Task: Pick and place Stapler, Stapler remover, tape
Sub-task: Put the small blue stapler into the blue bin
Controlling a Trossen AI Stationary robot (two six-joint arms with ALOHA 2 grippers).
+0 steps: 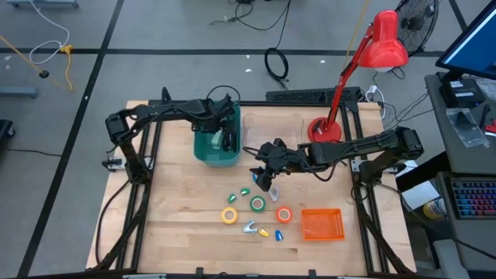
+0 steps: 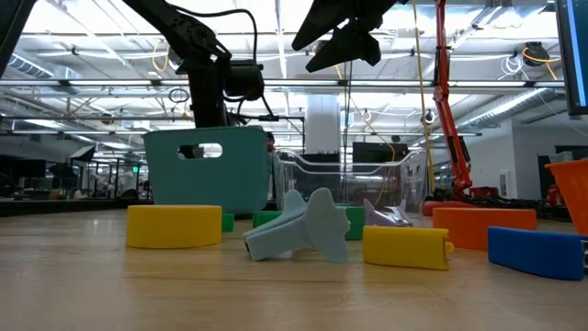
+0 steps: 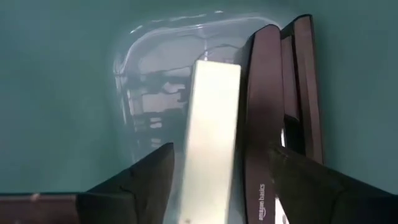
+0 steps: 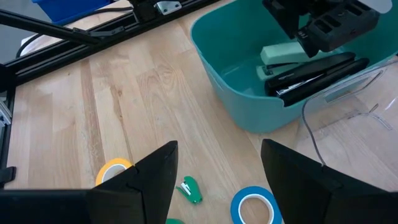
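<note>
Nearest me the yellow tape (image 1: 229, 215), green tape (image 1: 257, 204), orange tape (image 1: 284, 215) and blue tape (image 4: 254, 206) sit loose on the table (image 1: 170, 225), waiting their turn. Right gripper (image 1: 265, 180) hovers above them, fingers spread and empty. Farther back, left gripper (image 1: 225, 124) is down in the teal bin (image 1: 203, 147), jaws apart, looks like it's dropping off the mint stapler (image 3: 208, 137) beside a black stapler (image 3: 280, 106)

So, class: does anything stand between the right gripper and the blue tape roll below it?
Nothing visible does. The right gripper hangs open above bare table, and the blue tape roll lies uncovered just beneath it. The green stapler remover lies beside that path, not across it.
</note>
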